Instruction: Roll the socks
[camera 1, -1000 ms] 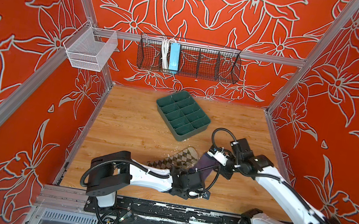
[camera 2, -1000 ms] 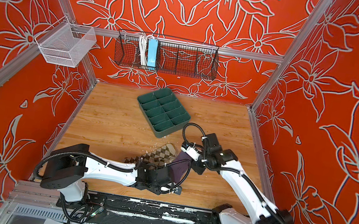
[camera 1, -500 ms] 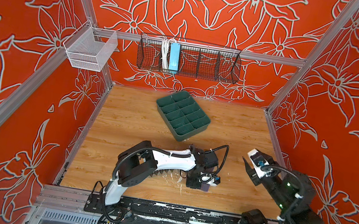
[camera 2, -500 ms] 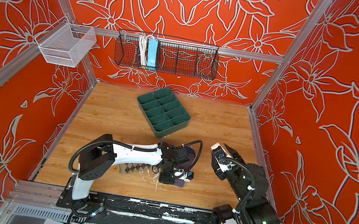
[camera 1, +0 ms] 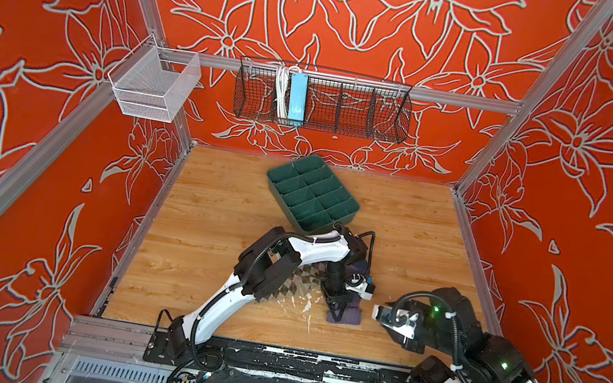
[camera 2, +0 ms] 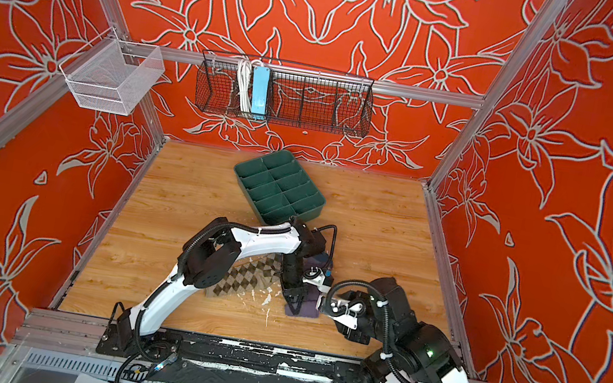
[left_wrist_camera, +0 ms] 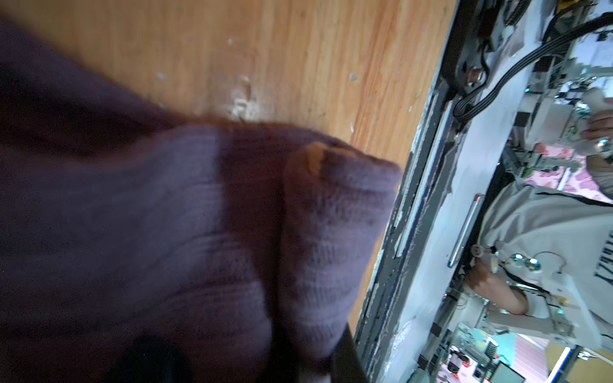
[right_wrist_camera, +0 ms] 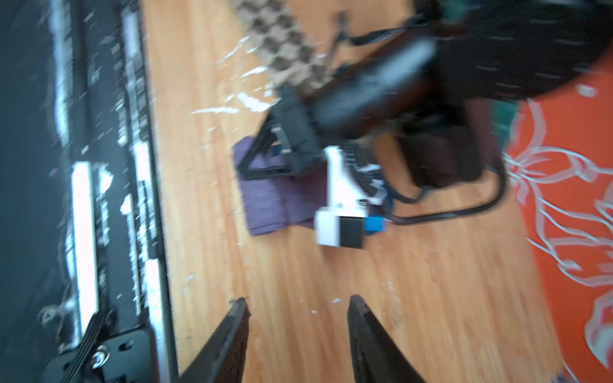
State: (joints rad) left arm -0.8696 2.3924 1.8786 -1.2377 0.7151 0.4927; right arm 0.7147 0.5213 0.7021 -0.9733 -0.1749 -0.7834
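The purple sock [camera 1: 350, 317] [camera 2: 309, 312] lies bunched on the wooden floor near the front, and its folds fill the left wrist view [left_wrist_camera: 199, 232], where a yellow-orange bit [left_wrist_camera: 313, 159] peeks out. My left gripper [camera 1: 336, 306] [camera 2: 293, 300] [right_wrist_camera: 265, 156] points down onto it, shut on the purple fabric. The beige argyle sock [camera 1: 302, 280] [camera 2: 239, 280] [right_wrist_camera: 282, 43] lies flat to the left, partly under the left arm. My right gripper [camera 1: 396, 334] [camera 2: 343, 325] [right_wrist_camera: 298, 305] hovers just right of the purple sock, open and holding nothing.
A green divided tray [camera 1: 313, 193] [camera 2: 280, 188] sits behind the socks. A black wire basket [camera 1: 353, 103] and a white mesh basket [camera 1: 153, 87] hang on the walls. White flecks [camera 1: 294, 304] dot the floor. The black front rail [right_wrist_camera: 99, 199] is close to the right gripper.
The right gripper let go of the socks, swung away to the right, and has come back toward the purple sock. The left arm raised its elbow and moved its gripper toward the back.
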